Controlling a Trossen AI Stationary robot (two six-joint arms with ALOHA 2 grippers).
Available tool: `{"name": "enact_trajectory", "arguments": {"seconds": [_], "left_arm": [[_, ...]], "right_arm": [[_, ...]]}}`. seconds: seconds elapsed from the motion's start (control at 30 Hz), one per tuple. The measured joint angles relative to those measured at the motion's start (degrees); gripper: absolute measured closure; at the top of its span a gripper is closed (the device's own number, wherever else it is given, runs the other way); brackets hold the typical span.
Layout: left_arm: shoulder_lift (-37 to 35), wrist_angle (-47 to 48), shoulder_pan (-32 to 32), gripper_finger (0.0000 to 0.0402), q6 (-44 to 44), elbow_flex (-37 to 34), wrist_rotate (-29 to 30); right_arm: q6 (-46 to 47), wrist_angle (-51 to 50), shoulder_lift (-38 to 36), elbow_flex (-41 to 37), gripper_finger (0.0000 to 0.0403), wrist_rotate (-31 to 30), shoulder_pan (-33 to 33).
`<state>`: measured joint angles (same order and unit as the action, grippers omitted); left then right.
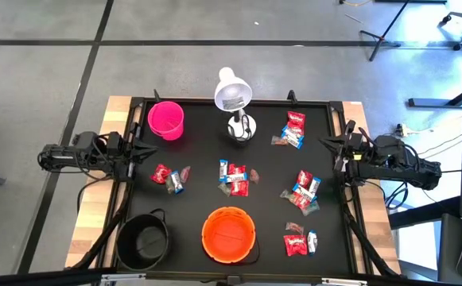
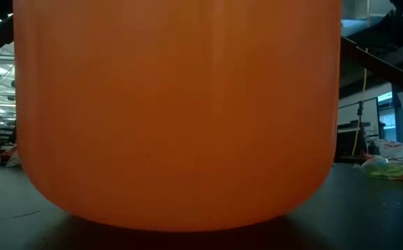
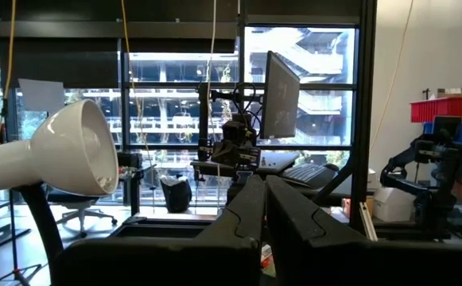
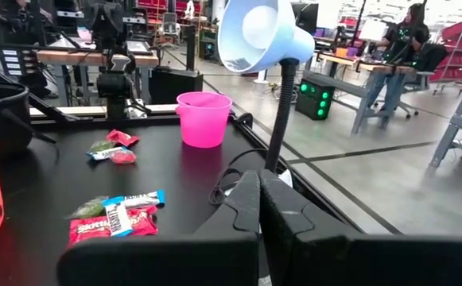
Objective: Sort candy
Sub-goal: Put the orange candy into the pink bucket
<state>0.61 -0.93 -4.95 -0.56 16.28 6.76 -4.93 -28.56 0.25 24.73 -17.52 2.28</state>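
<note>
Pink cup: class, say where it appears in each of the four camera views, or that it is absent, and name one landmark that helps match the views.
High view: pink cup at the table's far-left corner.
Low view: not in it; the orange bowl fills the picture.
Left wrist view: not in it.
Right wrist view: pink cup mid-picture, beyond the candy.
Shared landmark: the white lamp shows in all but the low view.

Red, blue-and-white and silvery candy (image 1: 233, 178) scattered on a black surface (image 1: 195, 143); behind it, a pink cup (image 1: 166, 120) and white lamp (image 1: 232, 94); nearer, an orange bowl (image 1: 229, 234), a black pot (image 1: 142, 241).
</note>
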Motion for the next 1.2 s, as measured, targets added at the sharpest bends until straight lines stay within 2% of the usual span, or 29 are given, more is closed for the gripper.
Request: {"name": "enact_trajectory", "arguments": {"seconds": [0.3,0.5,0.73,0.97,1.2], "left_arm": [[0.01,0.0,0.02,0.0395,-0.02,0.0,0.0],[0.0,0.0,0.0,0.0395,-0.04,0.01,0.0],[-0.01,0.0,0.0,0.0395,-0.04,-0.01,0.0],[0.01,0.0,0.0,0.0395,-0.21,0.0,0.0],[0.0,0.0,0.01,0.0395,-3.04,0.01,0.04]], "right_arm": [[0.11,1.83,0.0,-0.02,0.0402,1.66,-0.02],[0.43,12.5,0.5,-0.06,0.0402,2.17,0.0],[5.34,23.14,1.13,-0.07,0.0402,3.49,0.0],[5.32,26.3,4.23,-0.07,0.0402,0.92,-0.01],[4.84,25.56,11.05,-0.09,0.0402,-3.08,-0.01]]}}
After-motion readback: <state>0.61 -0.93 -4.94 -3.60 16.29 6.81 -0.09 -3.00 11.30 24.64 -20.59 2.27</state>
